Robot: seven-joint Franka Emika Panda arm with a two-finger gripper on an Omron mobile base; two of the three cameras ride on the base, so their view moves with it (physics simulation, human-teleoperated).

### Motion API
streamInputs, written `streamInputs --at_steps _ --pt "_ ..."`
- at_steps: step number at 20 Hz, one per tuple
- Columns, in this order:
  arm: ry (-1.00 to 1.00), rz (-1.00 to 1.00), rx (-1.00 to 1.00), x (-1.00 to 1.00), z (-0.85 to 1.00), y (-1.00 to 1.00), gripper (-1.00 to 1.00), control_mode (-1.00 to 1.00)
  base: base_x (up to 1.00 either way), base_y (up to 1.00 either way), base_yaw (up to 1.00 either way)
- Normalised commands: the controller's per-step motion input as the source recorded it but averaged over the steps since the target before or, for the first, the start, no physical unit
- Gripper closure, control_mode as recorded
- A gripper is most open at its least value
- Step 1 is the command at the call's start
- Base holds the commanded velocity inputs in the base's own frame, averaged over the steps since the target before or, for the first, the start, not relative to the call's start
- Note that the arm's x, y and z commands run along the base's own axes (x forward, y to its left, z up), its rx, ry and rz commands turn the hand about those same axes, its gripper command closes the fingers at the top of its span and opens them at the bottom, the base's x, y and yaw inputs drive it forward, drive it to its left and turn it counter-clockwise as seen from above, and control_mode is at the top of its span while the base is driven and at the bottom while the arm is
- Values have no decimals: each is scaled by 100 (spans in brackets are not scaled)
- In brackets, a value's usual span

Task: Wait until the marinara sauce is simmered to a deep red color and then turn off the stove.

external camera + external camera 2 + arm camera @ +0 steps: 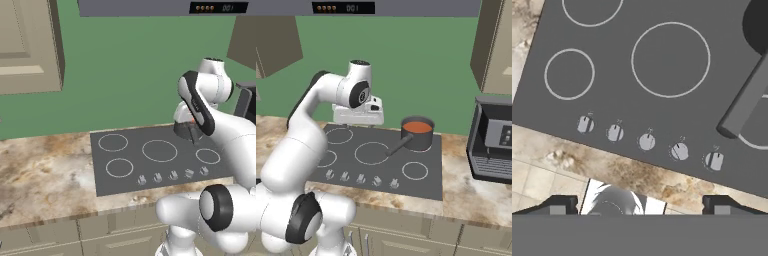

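The sauce [417, 127] sits orange-red in the pot [417, 135] on the stove [431, 180], beyond and to one side of the gripper [640, 202]. The gripper hangs above the knobs [647, 142], fingers spread wide and empty, apparently on its way to the pot.

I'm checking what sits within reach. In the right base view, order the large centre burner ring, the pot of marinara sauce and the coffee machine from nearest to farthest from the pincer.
1. Large centre burner ring: on the stove, just below and in front of the open pincer.
2. Pot of marinara sauce: back burner, to the pincer's right.
3. Coffee machine: on the counter, far right.
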Motion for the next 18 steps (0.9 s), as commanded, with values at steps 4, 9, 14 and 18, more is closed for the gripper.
streamInputs --at_steps 4,9,14,18 --pt "0 13 0 -22 -42 -28 -100 -100 0 0 0" --pt "0 10 0 -17 -34 -20 -100 -100 0 0 0" --pt "-1 8 0 -2 -20 -9 -100 -100 0 0 0" --pt "0 8 0 0 -26 -8 -100 -100 0 0 0"
